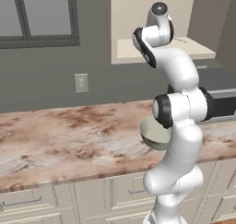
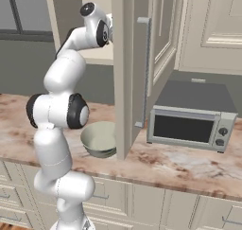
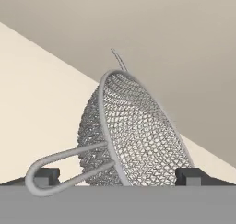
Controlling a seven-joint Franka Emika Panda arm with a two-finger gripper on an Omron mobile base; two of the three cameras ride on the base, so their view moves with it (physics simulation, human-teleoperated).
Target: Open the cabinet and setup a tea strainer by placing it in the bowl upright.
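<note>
This is a home kitchen, rendered rather than filmed. A long marbled countertop [image 1: 69, 135] in pink and brown runs over cream drawers [image 1: 27, 202] with horizontal handles, and a cream wall cabinet [image 2: 130, 58] with a raised-panel door and a tall metal bar handle [image 2: 145, 68] hangs above it, door swung open. A grey toaster oven [image 2: 191, 118] sits on the counter, a pale bowl [image 2: 99, 139] beside the door. The dark grey wall carries a window [image 1: 37, 15] and an outlet [image 1: 81, 83].
</note>
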